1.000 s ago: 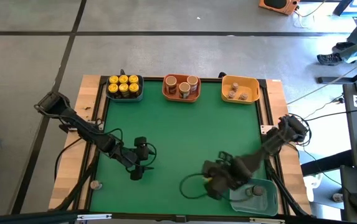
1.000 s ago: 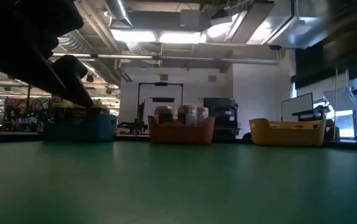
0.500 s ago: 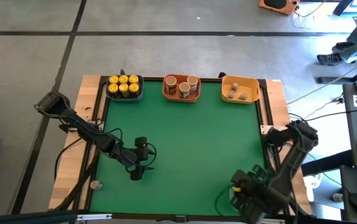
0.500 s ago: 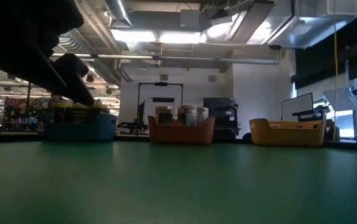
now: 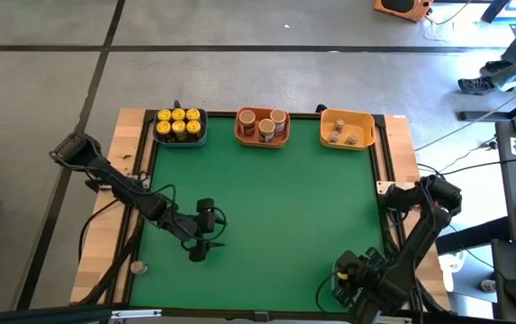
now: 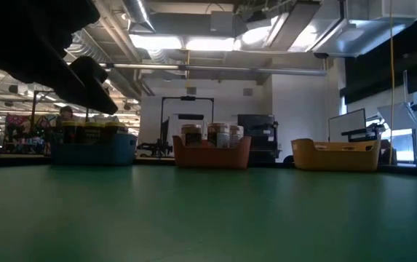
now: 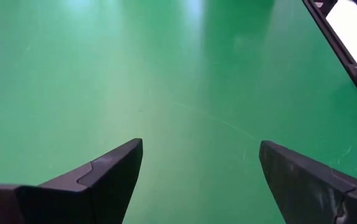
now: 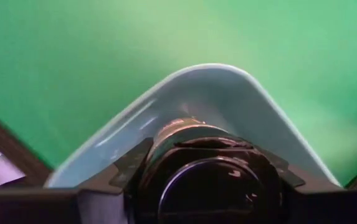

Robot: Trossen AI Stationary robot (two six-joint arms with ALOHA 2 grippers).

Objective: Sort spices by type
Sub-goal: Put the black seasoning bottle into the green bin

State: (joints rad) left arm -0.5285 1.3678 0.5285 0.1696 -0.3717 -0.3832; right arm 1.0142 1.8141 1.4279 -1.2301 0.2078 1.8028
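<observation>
The right pincer [image 8: 206, 186] sits closed around a small spice jar [image 8: 187, 127] inside the pale blue bin [image 8: 228, 84] at the surface's near right corner (probably light, rigid, slick-sided; best gripped mid-body).

Green desk [image 6: 208, 218] stretching back, blue bin [image 6: 94, 151] of yellow-lidded jars [image 6: 84, 131], orange bin [image 6: 212, 154] with tan-lidded jars [image 6: 217, 135], yellow bin [image 6: 335, 155], dark arm [image 6: 37, 44] overhead.
</observation>
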